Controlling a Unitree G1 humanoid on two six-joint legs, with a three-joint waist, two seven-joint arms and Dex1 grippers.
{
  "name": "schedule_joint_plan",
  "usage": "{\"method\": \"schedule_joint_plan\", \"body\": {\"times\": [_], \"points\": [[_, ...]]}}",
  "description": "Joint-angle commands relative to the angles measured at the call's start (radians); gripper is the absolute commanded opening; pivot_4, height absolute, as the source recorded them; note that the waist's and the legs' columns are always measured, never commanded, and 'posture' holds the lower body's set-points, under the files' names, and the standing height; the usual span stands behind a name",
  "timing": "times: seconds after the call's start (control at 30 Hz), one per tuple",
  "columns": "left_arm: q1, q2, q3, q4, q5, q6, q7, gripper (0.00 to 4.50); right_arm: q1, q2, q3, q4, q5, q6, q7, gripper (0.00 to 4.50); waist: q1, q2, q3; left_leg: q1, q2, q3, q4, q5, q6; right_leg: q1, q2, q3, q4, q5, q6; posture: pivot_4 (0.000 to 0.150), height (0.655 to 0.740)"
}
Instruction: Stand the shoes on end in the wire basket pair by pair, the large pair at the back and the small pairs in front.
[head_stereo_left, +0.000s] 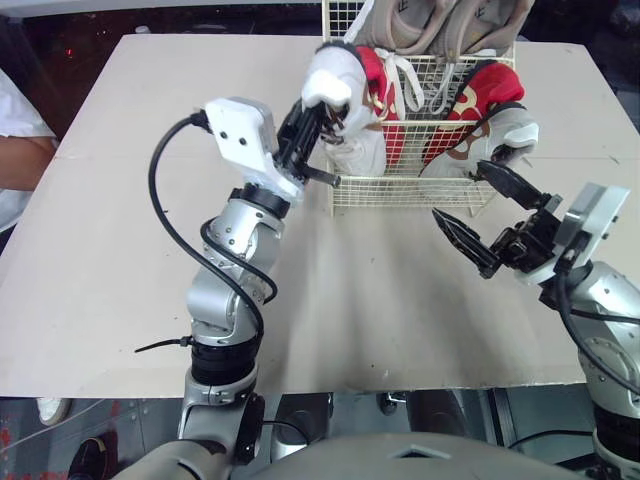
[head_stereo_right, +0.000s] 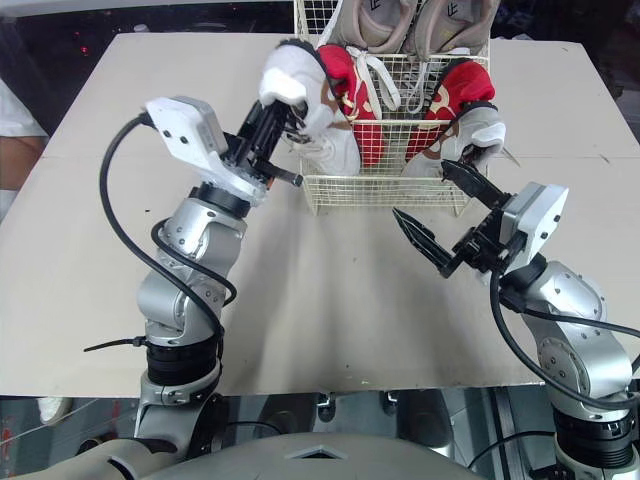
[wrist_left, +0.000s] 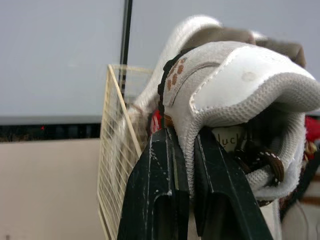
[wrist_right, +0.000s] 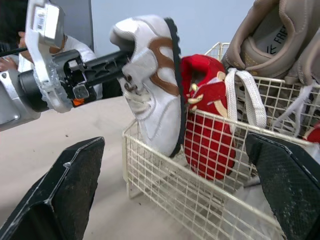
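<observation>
Above the bench (head_stereo_left: 350, 300), the right gripper (head_stereo_left: 457, 188) is hovering with fingers spread wide, while the left gripper (head_stereo_left: 312, 125) is pinching the white sneaker (head_stereo_left: 345, 100) by its collar, keeping it upright at the front left corner of the wire basket (head_stereo_left: 400, 195), beside the red sneakers (head_stereo_left: 385, 100) and ahead of the tan pair (head_stereo_left: 450, 20).

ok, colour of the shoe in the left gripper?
The shoe is white with brown trim; right wrist view shows it best.

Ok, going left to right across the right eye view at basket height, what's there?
A person's sleeve, left gripper, white-and-brown shoe in its grip, red shoe, second red shoe.
</observation>
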Motion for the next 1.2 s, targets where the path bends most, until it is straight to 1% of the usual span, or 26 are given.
{"method": "schedule_joint_plan", "body": {"times": [0.03,0.13,0.2,0.23,0.27,0.37,0.4,0.5,0.53,0.6,0.7,0.77,0.83,0.93,1.0,1.1,1.2], "points": [[0.011,-0.007,-0.02,0.012,0.016,-0.007,-0.012,0.0,0.02,0.006,-0.022,-0.013,-0.022,-0.082,0.031,4.47,-0.001,0.0,0.0,0.0,0.0,0.0,0.0,0.0,0.0,0.0,0.0,0.0,0.0,0.0,0.0,0.15,0.686],[0.026,-0.009,-0.035,0.036,0.022,-0.012,-0.035,0.0,0.025,0.012,-0.015,-0.004,-0.032,-0.106,0.035,4.47,-0.001,0.001,0.0,0.001,0.0,0.0,0.0,0.0,0.0,0.0,0.0,0.0,0.0,0.0,0.0,0.15,0.686],[0.05,-0.011,-0.032,0.035,0.0,0.002,-0.056,0.0,0.027,0.014,-0.016,-0.003,-0.031,-0.112,0.033,4.47,-0.001,0.001,-0.001,0.001,0.0,0.0,0.0,0.0,0.0,0.0,0.0,0.0,0.0,0.0,0.0,0.15,0.686],[0.057,-0.012,-0.029,0.032,-0.008,0.009,-0.061,0.91,0.028,0.015,-0.016,-0.002,-0.031,-0.113,0.034,4.5,-0.001,0.001,-0.001,0.001,0.0,0.001,0.0,0.0,0.0,0.0,0.0,0.001,0.0,0.0,0.0,0.15,0.686],[0.065,-0.011,-0.025,0.028,-0.014,0.016,-0.067,1.16,0.029,0.014,-0.017,-0.002,-0.03,-0.115,0.034,4.5,-0.001,0.001,-0.001,0.001,0.0,0.001,0.0,0.0,0.0,0.0,0.0,0.001,0.0,0.0,0.0,0.15,0.686],[0.096,-0.001,-0.01,0.006,-0.042,0.031,-0.092,2.59,0.033,0.012,-0.02,0.004,-0.029,-0.124,0.04,4.5,0.0,0.001,-0.001,0.001,0.0,0.0,0.0,0.0,0.0,0.0,0.0,0.0,0.0,0.0,0.0,0.15,0.686],[0.103,0.002,-0.005,0.0,-0.046,0.034,-0.096,3.15,0.033,0.012,-0.021,0.006,-0.027,-0.125,0.041,4.5,0.0,0.001,-0.001,0.001,0.0,0.0,0.0,0.0,0.0,0.0,0.0,0.0,0.0,0.0,0.0,0.15,0.686],[0.118,0.017,0.01,-0.02,-0.062,0.044,-0.107,4.38,0.036,0.011,-0.027,0.012,-0.021,-0.129,0.047,4.5,0.001,0.001,-0.001,0.001,0.0,0.0,0.0,0.0,0.0,0.001,0.0,0.0,0.001,0.0,0.0,0.15,0.686],[0.13,0.027,0.02,-0.036,-0.073,0.048,-0.115,4.45,0.041,0.009,-0.032,0.018,-0.017,-0.131,0.054,4.5,0.001,0.001,-0.001,0.001,0.0,0.0,0.0,0.0,0.0,0.001,0.0,0.0,0.001,0.0,0.0,0.15,0.686],[0.154,0.05,0.037,-0.065,-0.091,0.055,-0.134,4.45,0.054,0.002,-0.047,0.034,-0.01,-0.137,0.069,4.5,0.0,0.001,-0.001,0.001,0.0,0.0,0.0,0.0,0.0,0.0,0.0,0.0,0.0,0.0,0.0,0.15,0.686],[0.213,0.119,0.073,-0.112,-0.158,0.079,-0.208,4.45,0.081,-0.02,-0.085,0.085,0.0,-0.151,0.114,4.5,0.0,0.001,-0.001,0.001,0.0,0.0,0.0,0.0,0.0,0.0,0.0,0.001,0.0,0.0,0.0,0.15,0.686],[0.272,0.212,0.103,-0.128,-0.231,0.111,-0.328,4.45,0.097,-0.041,-0.114,0.135,0.004,-0.159,0.153,4.5,-0.001,0.002,-0.001,0.001,0.001,0.0,0.0,0.0,0.0,0.0,0.0,0.001,0.0,0.0,0.0,0.15,0.686],[0.333,0.301,0.143,-0.11,-0.262,0.094,-0.442,4.45,0.111,-0.065,-0.139,0.192,0.011,-0.159,0.194,4.5,-0.003,0.003,-0.002,0.002,0.001,0.001,0.0,0.0,0.0,0.001,0.0,0.001,0.001,0.0,0.0,0.15,0.686],[0.419,0.398,0.174,-0.05,-0.231,0.056,-0.539,4.45,0.122,-0.127,-0.157,0.3,0.01,-0.161,0.299,4.5,0.0,0.006,-0.003,0.004,0.001,0.002,-0.001,-0.002,0.004,0.001,0.001,0.001,0.0,-0.001,0.0,0.15,0.686],[0.47,0.44,0.175,-0.042,-0.22,0.046,-0.589,4.45,0.111,-0.152,-0.161,0.369,-0.008,-0.175,0.336,4.5,-0.001,0.007,-0.003,0.005,0.001,0.003,-0.001,-0.003,0.005,0.002,0.001,0.002,0.0,-0.003,0.002,0.15,0.686],[0.541,0.463,0.163,-0.023,-0.133,-0.012,-0.576,4.45,0.095,-0.191,-0.152,0.478,-0.025,-0.176,0.398,4.5,0.0,0.007,-0.004,0.007,0.001,0.006,-0.002,-0.003,0.005,0.002,0.001,0.005,0.0,-0.003,0.002,0.15,0.686],[0.58,0.459,0.166,0.011,-0.095,-0.025,-0.567,4.45,0.067,-0.201,-0.15,0.598,-0.066,-0.226,0.443,4.5,0.0,0.008,-0.004,0.008,0.001,0.007,-0.002,-0.003,0.005,0.002,0.001,0.006,0.0,-0.003,0.002,0.15,0.686]]}}
